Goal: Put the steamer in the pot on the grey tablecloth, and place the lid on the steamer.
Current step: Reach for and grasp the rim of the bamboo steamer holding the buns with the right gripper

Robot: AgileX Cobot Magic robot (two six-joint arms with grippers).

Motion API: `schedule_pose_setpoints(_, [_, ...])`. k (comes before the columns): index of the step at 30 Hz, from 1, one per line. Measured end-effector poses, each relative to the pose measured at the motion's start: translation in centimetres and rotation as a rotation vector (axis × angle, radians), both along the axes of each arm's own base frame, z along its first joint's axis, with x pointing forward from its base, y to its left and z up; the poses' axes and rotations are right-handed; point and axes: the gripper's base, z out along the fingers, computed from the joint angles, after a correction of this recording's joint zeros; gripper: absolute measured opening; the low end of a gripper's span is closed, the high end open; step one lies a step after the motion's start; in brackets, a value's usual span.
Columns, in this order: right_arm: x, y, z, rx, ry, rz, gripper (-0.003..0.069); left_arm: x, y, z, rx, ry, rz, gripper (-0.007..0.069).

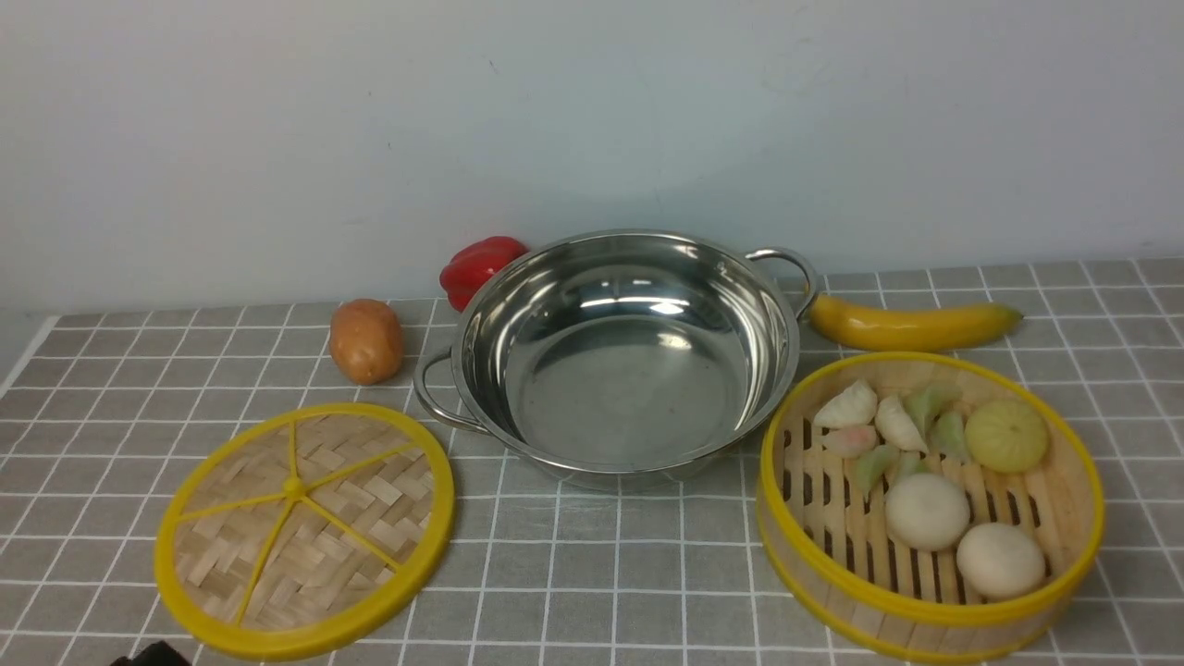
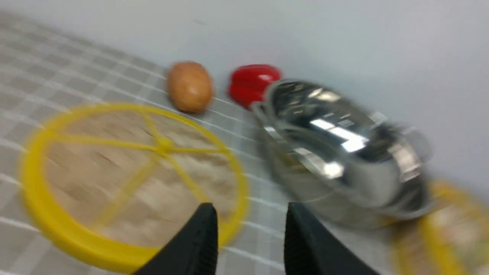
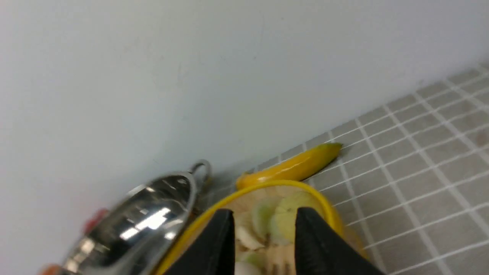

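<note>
Yellow-rimmed slatted steamer [image 1: 837,504] full of buns [image 1: 927,511]; left tool [image 2: 250,236] and right tool [image 3: 263,236] both spread, empty

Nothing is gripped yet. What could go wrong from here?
The steamer holds loose buns and dumplings; a tilted lift could spill them.
The steamer looks nearly as wide as the pot, so it may catch on the rim instead of seating.
The lid lies flat on the tablecloth; the left tool may fail to get under its rim.
</note>
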Motion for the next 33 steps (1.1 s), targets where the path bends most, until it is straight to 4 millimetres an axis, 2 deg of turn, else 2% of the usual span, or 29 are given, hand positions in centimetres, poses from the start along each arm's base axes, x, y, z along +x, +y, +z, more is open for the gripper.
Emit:
schedule_pose_setpoints(2, [0.0,0.2,0.1,0.219,0.005,0.009,0.0244,0.0,-0.3,0.4,-0.172,-0.004,-0.008,0.0243])
schedule_pose_setpoints(5, [0.0,0.3,0.1,0.335,0.008,0.015,0.0244,0.0,-0.4,0.6,-0.252,-0.01,-0.013,0.0243])
schedule_pose_setpoints(14, [0.0,0.2,0.4,0.429,-0.025,0.008,0.0244,0.0,-0.3,0.8,-0.289,-0.026,0.003,0.0243])
schedule_pose_setpoints(18, [-0.1,-0.5,1.5,0.441,-0.157,-0.037,0.0244,0.0,-0.3,0.8,-0.319,-0.029,0.005,0.0243])
schedule_pose_setpoints(21, [-0.5,-1.0,4.0,0.355,-0.317,-0.07,0.0244,0.0,-0.2,0.9,-0.321,-0.032,0.01,0.0243])
schedule_pose_setpoints(23, [-1.1,-1.0,7.2,0.213,-0.425,-0.068,0.0244,0.1,-0.2,0.9,-0.312,-0.036,0.012,0.0243])
schedule_pose_setpoints(25, [-1.6,-0.6,10.4,0.062,-0.463,-0.049,0.0244,0.1,-0.1,0.9,-0.292,-0.047,0.02,0.0243])
schedule_pose_setpoints(26, [-1.4,-0.5,11.2,0.017,-0.442,-0.04,0.0244,0.1,0.0,1.0,-0.283,-0.055,0.027,0.0243])
schedule_pose_setpoints(27, [-1.1,-0.2,12.8,-0.066,-0.377,-0.022,0.0244,0.1,0.1,1.0,-0.264,-0.067,0.037,0.0243])
schedule_pose_setpoints(29, [0.4,0.1,13.9,-0.151,-0.202,0.004,0.0244,0.1,0.3,1.1,-0.238,-0.086,0.054,0.0243])
schedule_pose_setpoints(32, [3.5,0.2,14.5,-0.235,0.142,0.045,0.0244,0.2,0.4,1.2,-0.189,-0.104,0.065,0.0243])
schedule_pose_setpoints(33, [3.7,0.2,14.3,-0.24,0.187,0.052,0.0244,0.2,0.4,1.2,-0.182,-0.107,0.066,0.0243])
